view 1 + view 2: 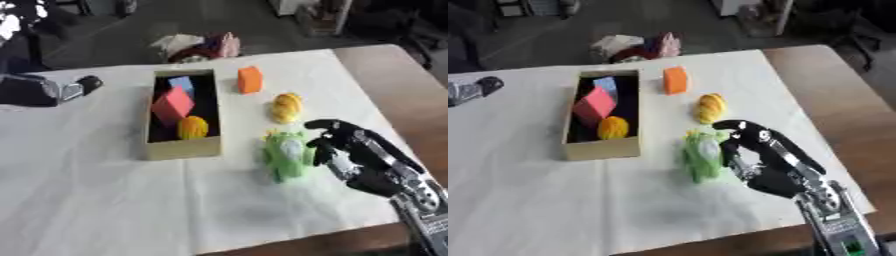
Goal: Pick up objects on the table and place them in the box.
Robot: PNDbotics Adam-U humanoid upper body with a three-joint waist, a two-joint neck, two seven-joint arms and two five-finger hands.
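- Right hand point(354, 152) curling beside green toy point(287, 156), fingers hovering near it, not yet holding; toy risks sliding away.
- Left hand point(74, 87) moving, left of box point(181, 148); fingers unclear.

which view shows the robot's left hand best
The left eye view: the left robot hand shows with part of its arm at the left edge. The right eye view cuts it at the frame edge, showing less.
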